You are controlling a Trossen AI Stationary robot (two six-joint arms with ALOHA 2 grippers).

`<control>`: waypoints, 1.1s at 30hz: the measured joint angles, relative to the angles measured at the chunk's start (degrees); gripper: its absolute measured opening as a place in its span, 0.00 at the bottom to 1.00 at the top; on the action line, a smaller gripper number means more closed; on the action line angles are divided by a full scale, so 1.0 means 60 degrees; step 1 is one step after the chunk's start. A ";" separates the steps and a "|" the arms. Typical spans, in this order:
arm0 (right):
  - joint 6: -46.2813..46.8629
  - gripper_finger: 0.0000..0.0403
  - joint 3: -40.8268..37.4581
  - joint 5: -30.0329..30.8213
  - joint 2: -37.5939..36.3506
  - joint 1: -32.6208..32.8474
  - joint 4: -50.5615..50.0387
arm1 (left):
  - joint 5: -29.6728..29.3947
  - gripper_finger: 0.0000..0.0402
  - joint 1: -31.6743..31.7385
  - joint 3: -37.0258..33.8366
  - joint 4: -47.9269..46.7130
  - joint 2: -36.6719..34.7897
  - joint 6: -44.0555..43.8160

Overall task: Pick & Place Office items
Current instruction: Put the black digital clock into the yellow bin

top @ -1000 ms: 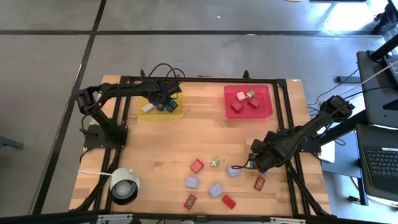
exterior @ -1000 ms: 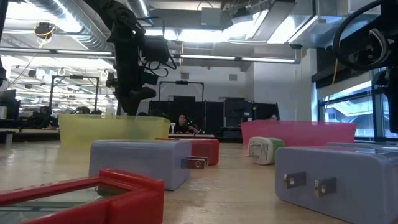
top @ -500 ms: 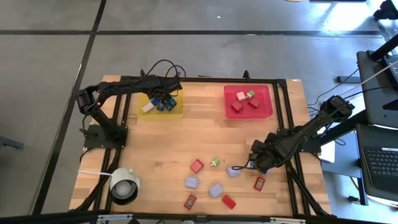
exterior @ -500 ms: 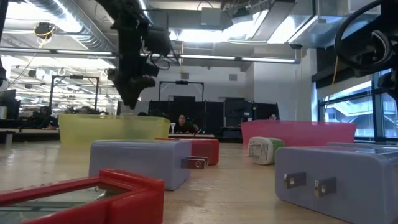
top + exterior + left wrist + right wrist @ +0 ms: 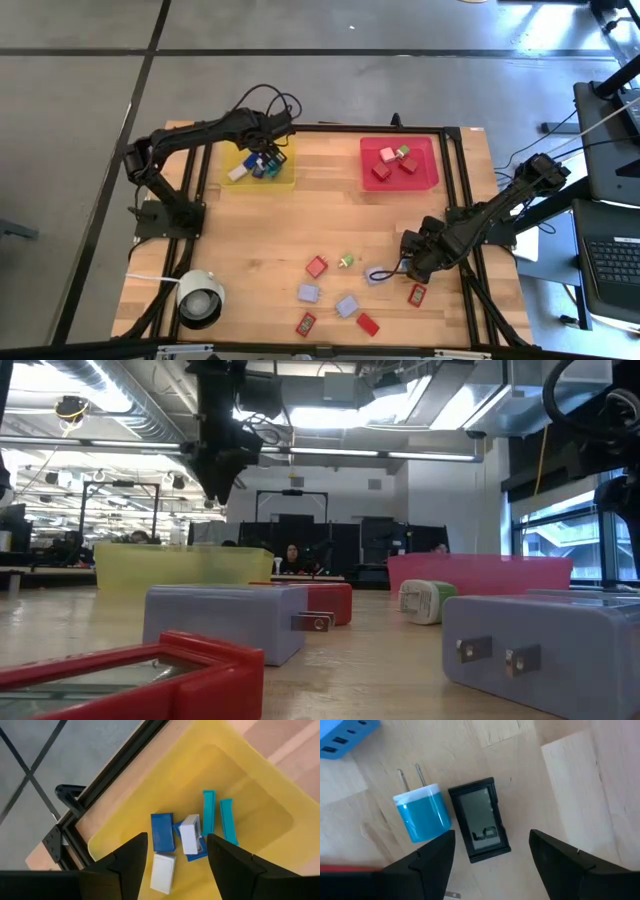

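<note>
My left gripper (image 5: 175, 870) hangs open above the yellow tray (image 5: 285, 182), holding nothing. In the tray lie two blue blocks (image 5: 162, 831), two white blocks (image 5: 189, 834) and two teal clips (image 5: 226, 820). My right gripper (image 5: 490, 865) points down, open, over the table's near right part. Its fingers stand on either side of a small black device with a screen (image 5: 480, 827) without touching it. A blue plug with two prongs (image 5: 422, 817) lies beside it on the wood. Several red and lilac items (image 5: 347, 305) lie nearby. The red tray (image 5: 425, 150) holds several blocks.
A white round cylinder (image 5: 200, 298) stands at the near left corner. Black frame rails (image 5: 470, 215) run along the table's right and far edges. A lilac item (image 5: 377, 275) lies just left of my right gripper. Bare wood lies between the trays and the loose items.
My left gripper has risen straight up out of the yellow tray and now hangs well above its rim. The tray and its items stay in place.
</note>
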 joint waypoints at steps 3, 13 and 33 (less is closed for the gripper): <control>0.0000 0.64 0.0000 0.0123 0.0000 0.0000 0.0000 | 0.0014 0.50 -0.0080 0.0000 -0.0089 0.0000 0.0010; 0.0187 0.82 0.0000 0.0499 0.0000 0.0011 -0.0003 | 0.0010 0.49 -0.0167 0.0000 -0.0200 0.0000 0.0016; -0.1429 0.88 -0.1377 -0.0209 -0.0036 0.0018 0.1231 | 0.0001 0.49 -0.0163 0.0000 -0.0185 0.0000 0.0020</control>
